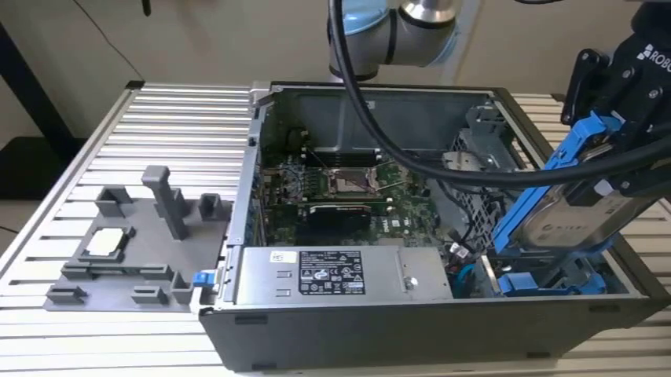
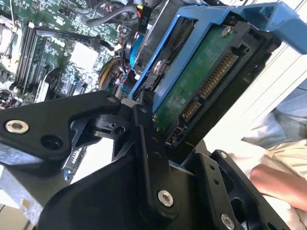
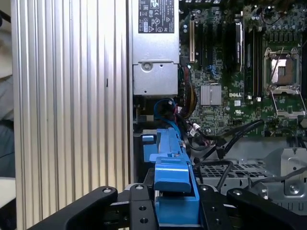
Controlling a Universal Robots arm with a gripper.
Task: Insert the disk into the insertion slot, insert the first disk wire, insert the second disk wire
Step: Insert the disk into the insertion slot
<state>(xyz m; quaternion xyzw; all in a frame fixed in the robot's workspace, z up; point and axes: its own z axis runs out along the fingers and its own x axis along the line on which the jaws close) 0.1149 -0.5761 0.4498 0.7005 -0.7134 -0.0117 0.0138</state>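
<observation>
The end effector is clamped on the disk, holding it tilted, its lower end dipping into the computer case at the exterior view's right corner. Inside that case, the insertion slot appears not yet entered, so the insertion still looks undone.

You have a ribbed metal table carrying everything, its slats running from 9 to 3 o'clock in the exterior view. Two things sit directly on it. An open computer case lies on its side, open face up, covering the middle and the 3 o'clock part. A grey fixture with upright posts stands at 8 o'clock from the case, just beside its wall. In the first wrist view the table's slats run alongside the case.
</observation>
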